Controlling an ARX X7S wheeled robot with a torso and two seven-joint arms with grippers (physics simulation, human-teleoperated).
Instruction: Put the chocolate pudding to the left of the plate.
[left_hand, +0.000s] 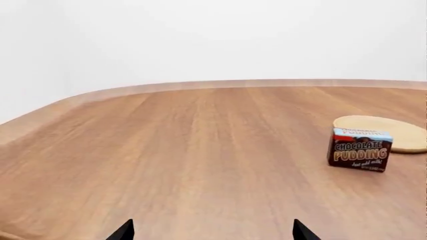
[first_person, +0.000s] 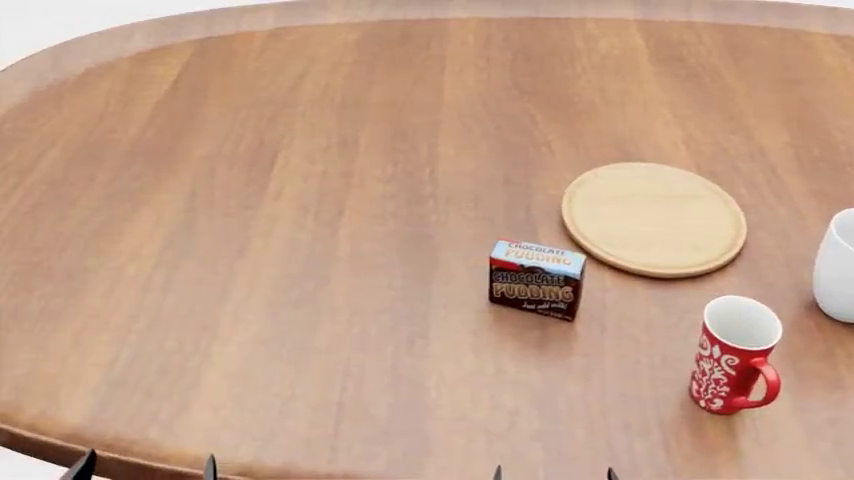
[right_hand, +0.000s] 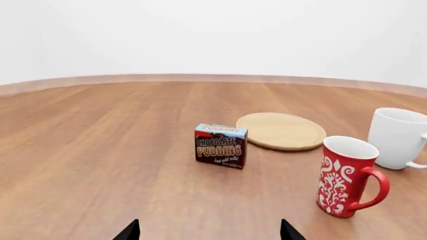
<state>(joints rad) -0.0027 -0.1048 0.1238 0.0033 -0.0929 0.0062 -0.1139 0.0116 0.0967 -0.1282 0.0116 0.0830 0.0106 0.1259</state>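
Observation:
The chocolate pudding (first_person: 535, 279) is a small dark brown carton with a light blue top, standing upright on the wooden table. It is just in front of and to the left of the plate (first_person: 654, 218), a flat round light-wood disc. It also shows in the left wrist view (left_hand: 359, 149) and in the right wrist view (right_hand: 221, 145), with the plate (right_hand: 281, 130) behind it. My left gripper (left_hand: 212, 233) and right gripper (right_hand: 209, 232) are both open and empty, near the table's front edge, well short of the carton. Only their black fingertips show.
A red patterned mug (first_person: 731, 355) stands to the right of the carton, nearer the front. A white mug (first_person: 838, 266) stands at the right edge, beside the plate. The table (first_person: 267, 200) has a raised rounded rim at the back and left.

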